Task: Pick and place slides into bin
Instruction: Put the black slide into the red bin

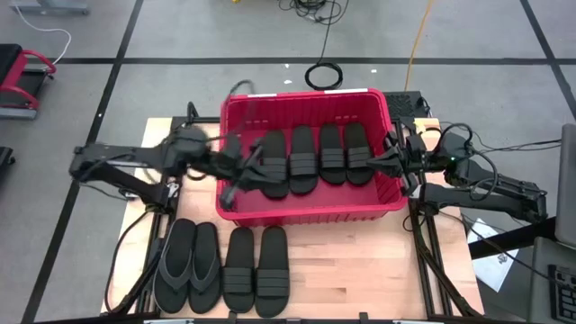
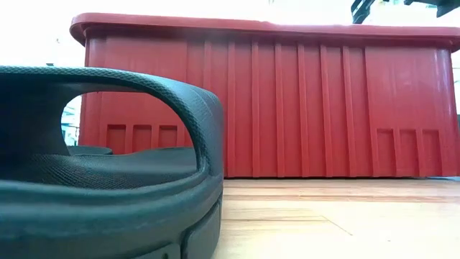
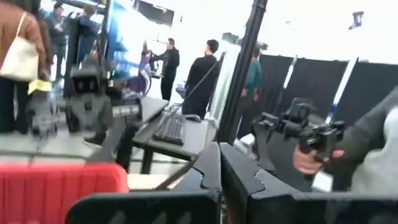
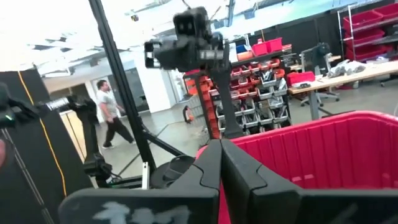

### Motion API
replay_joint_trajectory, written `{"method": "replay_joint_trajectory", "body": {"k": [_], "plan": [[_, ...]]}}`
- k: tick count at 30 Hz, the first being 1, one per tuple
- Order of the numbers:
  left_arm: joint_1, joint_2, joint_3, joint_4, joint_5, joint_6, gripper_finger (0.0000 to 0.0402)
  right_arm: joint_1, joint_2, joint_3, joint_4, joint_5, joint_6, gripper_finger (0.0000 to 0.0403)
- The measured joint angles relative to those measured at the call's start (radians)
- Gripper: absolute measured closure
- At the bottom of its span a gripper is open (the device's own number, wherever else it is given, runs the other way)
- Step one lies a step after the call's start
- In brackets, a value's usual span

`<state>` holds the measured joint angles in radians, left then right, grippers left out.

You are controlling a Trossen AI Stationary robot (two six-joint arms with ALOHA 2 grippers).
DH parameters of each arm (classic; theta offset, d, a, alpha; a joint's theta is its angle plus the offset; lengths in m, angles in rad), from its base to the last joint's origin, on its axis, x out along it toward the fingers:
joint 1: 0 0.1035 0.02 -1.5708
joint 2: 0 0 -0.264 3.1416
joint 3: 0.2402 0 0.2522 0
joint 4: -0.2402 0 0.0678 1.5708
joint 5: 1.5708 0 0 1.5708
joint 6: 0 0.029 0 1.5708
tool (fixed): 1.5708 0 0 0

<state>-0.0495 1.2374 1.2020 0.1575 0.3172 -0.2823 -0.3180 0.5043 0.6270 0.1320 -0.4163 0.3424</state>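
Red bin sits at the back-centre of the tabletop. Four slides lie abreast inside it. Four more on the tabletop in front of the bin: a pair of flip-flops on the left, a pair of strap slides beside them. Left gripper is over the bin's left end, next to the leftmost slide there, fingers closed together, nothing held that I can see. Right gripper waits at the bin's right rim, fingers also pressed together, empty. People stand in the room beyond.
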Motion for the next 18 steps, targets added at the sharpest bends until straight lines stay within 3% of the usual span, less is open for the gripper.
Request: {"method": "replay_joint_trajectory", "body": {"k": [7, 11, 15, 18], "plan": [[-0.128, -0.242, -0.305, 0.054, -0.197, -0.131, 0.0401, 0.000, 0.000, 0.000, -0.001, 0.033, 0.038, 0.0403], [-0.234, -0.315, -0.412, 0.020, -0.304, -0.063, 0.0401, 0.000, 0.000, 0.000, -0.009, 0.055, 0.039, 0.0403], [-0.294, -0.338, -0.457, 0.108, -0.466, -0.018, 0.0401, 0.000, 0.001, 0.000, -0.008, 0.055, 0.027, 0.0403], [-0.314, -0.335, -0.467, 0.140, -0.520, 0.010, 0.0401, 0.000, 0.001, 0.000, 0.038, 0.046, 0.022, 0.0403]]}}
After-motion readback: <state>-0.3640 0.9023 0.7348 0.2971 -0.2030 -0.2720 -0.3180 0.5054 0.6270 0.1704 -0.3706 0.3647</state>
